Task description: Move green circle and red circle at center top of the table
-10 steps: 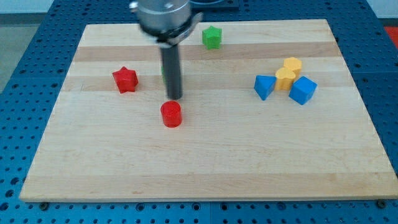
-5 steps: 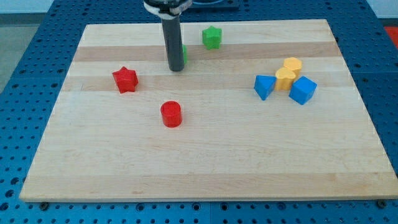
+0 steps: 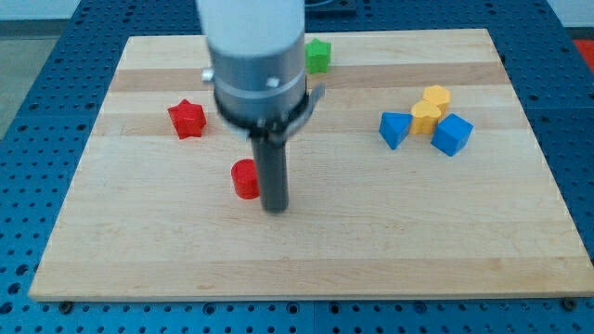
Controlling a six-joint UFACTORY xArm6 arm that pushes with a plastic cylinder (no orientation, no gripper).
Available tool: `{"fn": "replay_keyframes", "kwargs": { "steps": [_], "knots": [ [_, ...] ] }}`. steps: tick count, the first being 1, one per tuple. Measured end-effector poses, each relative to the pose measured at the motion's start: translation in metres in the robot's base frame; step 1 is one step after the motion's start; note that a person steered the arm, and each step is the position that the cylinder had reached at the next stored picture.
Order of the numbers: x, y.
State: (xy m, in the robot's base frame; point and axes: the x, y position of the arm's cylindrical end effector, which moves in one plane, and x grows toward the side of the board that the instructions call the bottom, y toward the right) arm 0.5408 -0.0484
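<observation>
The red circle (image 3: 245, 178) lies on the wooden table left of centre, partly covered by my rod. My tip (image 3: 276, 208) rests on the table just right of and slightly below the red circle, touching or nearly touching it. The green circle does not show; the arm's body covers the spot near the view's top where it last lay. A green star (image 3: 318, 55) sits at the top centre, partly hidden by the arm.
A red star (image 3: 187, 119) lies at the left. Two blue blocks (image 3: 395, 129) (image 3: 452, 134) and two yellow blocks (image 3: 426, 117) (image 3: 436, 96) cluster at the right. The table (image 3: 371, 232) ends at blue pegboard all round.
My tip moved from the top, beside the green circle, down to the red circle's right side. The red circle has shifted slightly left and down. The arm now hides the green circle.
</observation>
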Motion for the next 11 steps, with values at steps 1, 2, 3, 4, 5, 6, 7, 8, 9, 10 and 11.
{"fn": "replay_keyframes", "kwargs": {
  "steps": [1,2,3,4,5,6,7,8,9,10,11],
  "knots": [
    [-0.019,-0.039],
    [-0.081,-0.043],
    [-0.132,-0.039],
    [-0.145,-0.031],
    [-0.120,0.004],
    [-0.132,0.029],
    [-0.178,-0.019],
    [-0.210,-0.030],
    [-0.204,-0.041],
    [-0.185,-0.020],
    [-0.189,0.017]
  ]
}}
